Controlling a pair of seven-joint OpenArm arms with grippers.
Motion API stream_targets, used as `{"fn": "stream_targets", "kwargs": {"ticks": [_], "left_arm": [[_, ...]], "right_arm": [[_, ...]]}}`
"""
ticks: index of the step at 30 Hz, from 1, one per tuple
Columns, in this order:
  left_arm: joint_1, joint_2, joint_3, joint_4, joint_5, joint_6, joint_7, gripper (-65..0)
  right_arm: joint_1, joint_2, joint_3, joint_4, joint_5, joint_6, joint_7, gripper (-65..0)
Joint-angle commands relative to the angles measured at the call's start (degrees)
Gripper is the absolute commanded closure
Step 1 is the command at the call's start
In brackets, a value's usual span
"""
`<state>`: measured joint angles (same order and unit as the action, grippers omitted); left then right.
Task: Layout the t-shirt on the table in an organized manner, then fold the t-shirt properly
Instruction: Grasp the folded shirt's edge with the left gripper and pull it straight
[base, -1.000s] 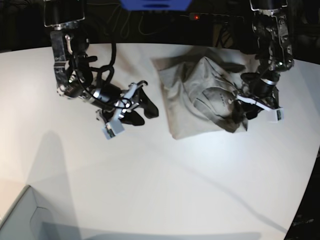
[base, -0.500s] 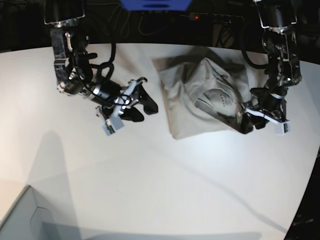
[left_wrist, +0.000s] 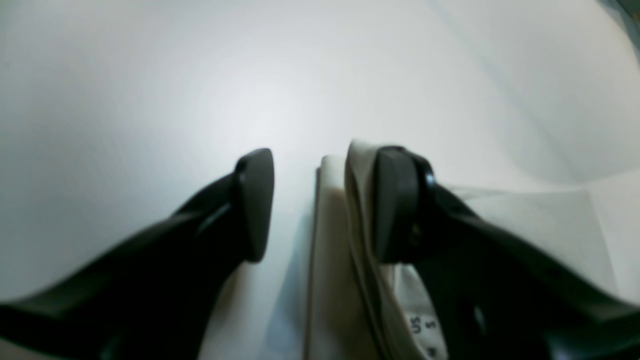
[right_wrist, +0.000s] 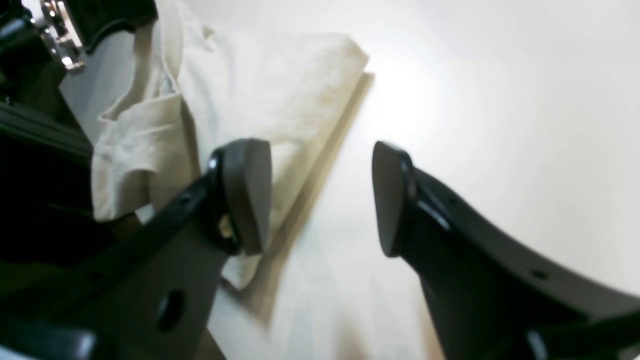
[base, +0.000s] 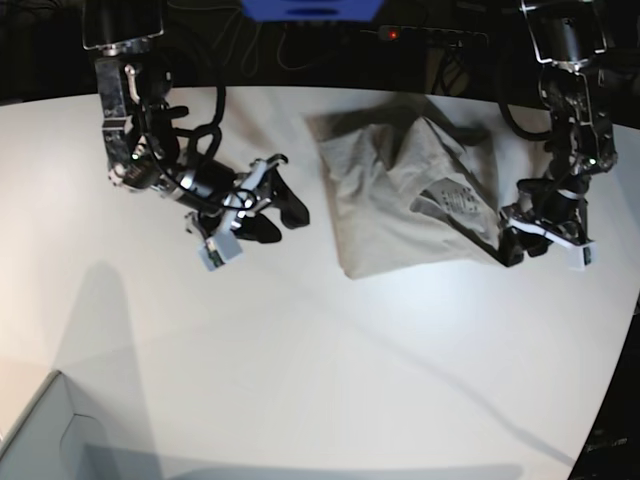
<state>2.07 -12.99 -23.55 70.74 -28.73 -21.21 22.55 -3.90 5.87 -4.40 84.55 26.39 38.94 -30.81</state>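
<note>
The crumpled t-shirt (base: 410, 195) lies on the counter (base: 320, 350), unspread. The left gripper (left_wrist: 322, 205), jaws spread, straddles its edge; the right gripper (base: 262, 205) hangs spread beside it. Next: pinch, then pull flat.

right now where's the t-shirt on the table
In the base view the t-shirt lies bunched on the far right part of the table, its right edge at the left gripper, with the right gripper apart to its left.
</note>
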Motion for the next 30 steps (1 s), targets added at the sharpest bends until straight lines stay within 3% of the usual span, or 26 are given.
{"fn": "stream_targets", "kwargs": {"ticks": [1,13,21,26,30], "left_arm": [[-0.7,-0.85,-0.41,2.18,-1.03,-0.63,-1.49,-30.6],[2.55,-0.94,-0.32,4.64,-0.5,-0.63,-1.4,-31.0],[4.04,-0.94,-0.32,4.38,-1.03,-0.63,-1.31,-44.3],[9.32,-0.59,-0.49,10.62,-1.2,-0.72,-1.4,-43.6],[17.76,-0.41,-0.41,19.33,-6.3,-0.72,-1.4,-43.6]], "right_arm": [[0.6,0.15,0.05,1.12,1.34,1.06,1.31,-32.6],[0.6,0.68,0.05,1.12,1.34,1.06,1.31,-32.6],[0.6,0.94,0.05,1.12,1.52,1.06,1.31,-32.6],[0.69,0.94,0.05,1.2,1.52,1.06,1.31,-32.6],[0.78,0.94,0.05,1.2,1.52,1.06,1.31,-32.6]]}}
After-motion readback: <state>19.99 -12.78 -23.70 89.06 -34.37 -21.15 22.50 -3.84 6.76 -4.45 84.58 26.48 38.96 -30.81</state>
